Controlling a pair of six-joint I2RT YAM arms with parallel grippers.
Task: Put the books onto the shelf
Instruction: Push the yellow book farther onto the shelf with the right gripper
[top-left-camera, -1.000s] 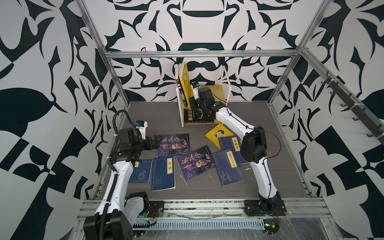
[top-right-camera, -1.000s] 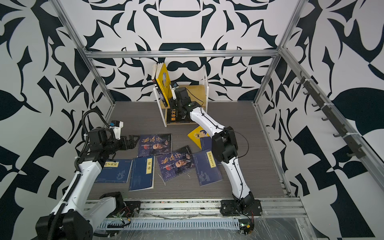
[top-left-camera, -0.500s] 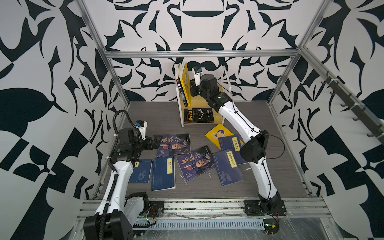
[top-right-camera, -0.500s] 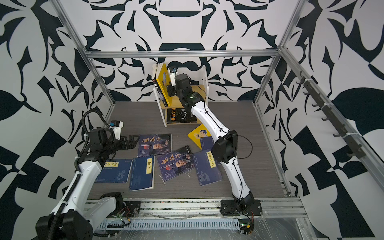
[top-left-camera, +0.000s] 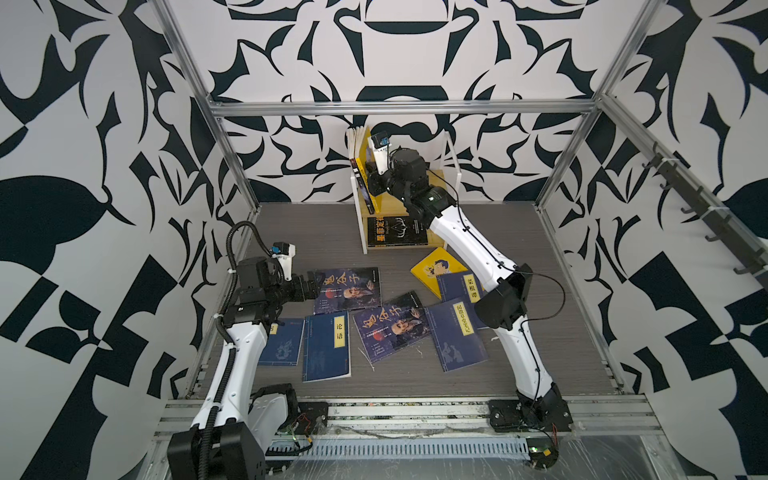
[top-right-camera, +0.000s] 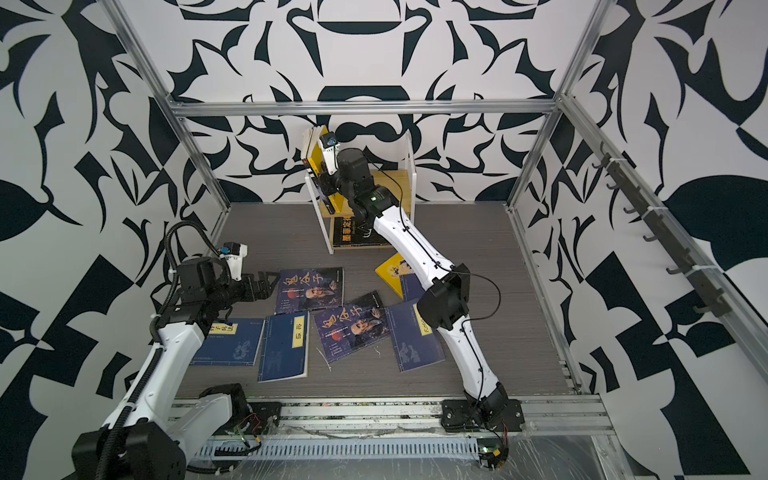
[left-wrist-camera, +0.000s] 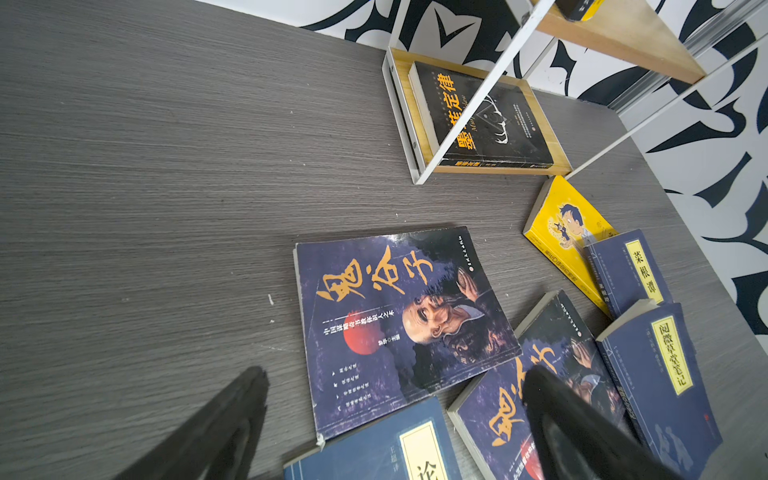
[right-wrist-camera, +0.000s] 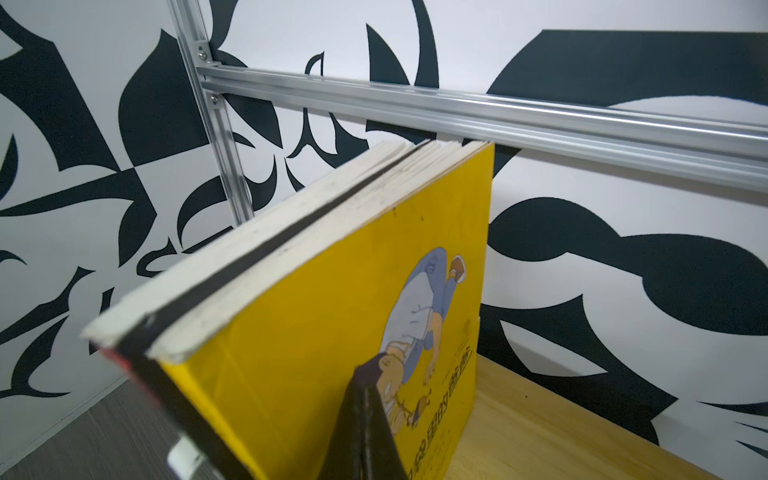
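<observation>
The shelf (top-left-camera: 440, 180) stands at the back centre. On its top board (right-wrist-camera: 519, 436), a yellow cartoon book (right-wrist-camera: 311, 332) and another book lean together at the left end (top-left-camera: 360, 143). My right gripper (right-wrist-camera: 365, 388) is shut and holds nothing, with its tip against the yellow cover (top-right-camera: 316, 160). More books lie flat on the table: two navy portrait books (top-left-camera: 348, 289) (top-left-camera: 392, 326), several navy books with yellow strips (top-left-camera: 326, 347), and a yellow one (top-left-camera: 432, 268). My left gripper (left-wrist-camera: 395, 374) hangs open just left of the farther portrait book.
A black book (top-left-camera: 397, 232) lies flat on the shelf's lower tier. The right half of the top board (top-right-camera: 395, 178) is bare. Aluminium frame posts (top-left-camera: 232, 153) and patterned walls enclose the grey table (top-left-camera: 299, 232). The right arm's elbow (top-left-camera: 505, 297) hangs over the right-hand books.
My right gripper rose from in front of the lower tier to the top tier and moved left against the standing yellow book. The left arm has not moved.
</observation>
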